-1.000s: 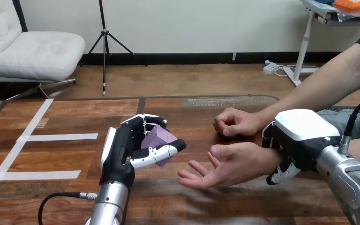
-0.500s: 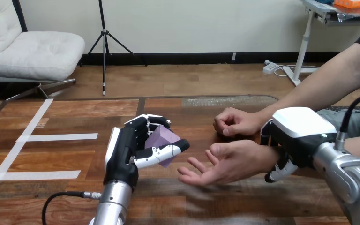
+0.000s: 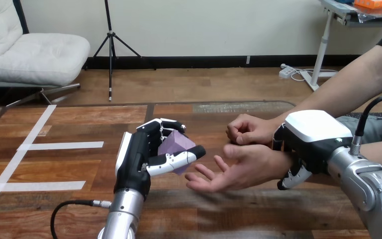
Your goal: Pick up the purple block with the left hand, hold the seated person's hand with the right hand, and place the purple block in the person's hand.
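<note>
Left robot hand (image 3: 138, 160): fingers and thumb curled round the block (image 3: 175, 146). The block is held clear of the surface (image 3: 54, 164), just left of the person's open hand (image 3: 238, 168) and not yet over the palm.

Right robot hand (image 3: 312, 142): lies over the person's wrist (image 3: 277, 164) with its fingers (image 3: 289, 178) curled under it. Reads as a hold.

Risks (judgement):
- The palm tilts and its fingers slope down, so a block let go near the fingertips could slide off onto the surface.
- The thumb crosses the block's front and could drag the block on release.
- The left robot hand could knock the person's fingertips on approach.
- A loose wrist hold would let the palm drift.

Hard to see:
- The block's rear and underside are behind the fingers.
- Contact at the wrist is mostly under the white shell.
- The person's fist (image 3: 248, 129), behind, is partly covered at the wrist end.
</note>
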Tool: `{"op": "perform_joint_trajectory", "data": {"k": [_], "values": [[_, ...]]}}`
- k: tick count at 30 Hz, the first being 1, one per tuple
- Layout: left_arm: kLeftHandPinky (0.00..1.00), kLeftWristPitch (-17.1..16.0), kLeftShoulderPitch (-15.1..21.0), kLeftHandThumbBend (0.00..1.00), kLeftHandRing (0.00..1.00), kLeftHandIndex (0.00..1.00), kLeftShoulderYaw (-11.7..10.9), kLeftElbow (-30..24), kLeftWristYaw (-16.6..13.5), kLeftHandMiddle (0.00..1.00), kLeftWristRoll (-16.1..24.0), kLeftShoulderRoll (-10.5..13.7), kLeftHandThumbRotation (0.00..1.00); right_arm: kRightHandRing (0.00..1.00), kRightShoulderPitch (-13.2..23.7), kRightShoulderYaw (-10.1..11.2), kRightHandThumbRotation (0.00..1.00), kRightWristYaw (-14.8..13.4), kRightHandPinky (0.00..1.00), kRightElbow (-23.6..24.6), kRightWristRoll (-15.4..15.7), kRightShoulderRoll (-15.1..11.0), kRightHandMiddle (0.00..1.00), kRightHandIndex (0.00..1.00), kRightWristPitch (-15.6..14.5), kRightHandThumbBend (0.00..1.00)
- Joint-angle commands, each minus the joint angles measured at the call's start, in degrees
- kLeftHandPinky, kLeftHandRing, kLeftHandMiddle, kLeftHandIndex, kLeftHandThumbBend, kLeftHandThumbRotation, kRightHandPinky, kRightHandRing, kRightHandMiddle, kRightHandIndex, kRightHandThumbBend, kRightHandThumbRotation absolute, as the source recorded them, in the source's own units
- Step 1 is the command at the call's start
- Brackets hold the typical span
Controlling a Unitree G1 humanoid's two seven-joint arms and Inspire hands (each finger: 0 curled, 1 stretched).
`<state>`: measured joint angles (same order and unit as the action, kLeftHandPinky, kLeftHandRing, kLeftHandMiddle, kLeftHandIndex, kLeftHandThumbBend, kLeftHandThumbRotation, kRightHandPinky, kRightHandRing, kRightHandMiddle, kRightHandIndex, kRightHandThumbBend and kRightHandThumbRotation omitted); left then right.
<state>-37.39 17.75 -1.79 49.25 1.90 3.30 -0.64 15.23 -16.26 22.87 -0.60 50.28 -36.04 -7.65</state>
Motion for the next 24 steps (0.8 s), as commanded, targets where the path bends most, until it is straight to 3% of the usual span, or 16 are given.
{"op": "perform_joint_trajectory", "data": {"k": [1,24], "values": [[0.33,-0.08,5.13,0.85,0.39,0.5,0.55,-0.37,-0.32,0.48,0.16,-0.52,0.11,0.45,6.22,0.09,0.0,-1.17,0.39,-0.67,1.16,1.02,0.51,0.51,-0.87,0.73],[0.33,1.21,5.44,0.86,0.39,0.5,1.73,-0.82,-1.28,0.48,0.88,-1.4,0.11,0.44,8.05,-0.82,0.0,-1.52,0.38,-0.95,0.63,2.04,0.49,0.52,-1.21,0.7]]}}
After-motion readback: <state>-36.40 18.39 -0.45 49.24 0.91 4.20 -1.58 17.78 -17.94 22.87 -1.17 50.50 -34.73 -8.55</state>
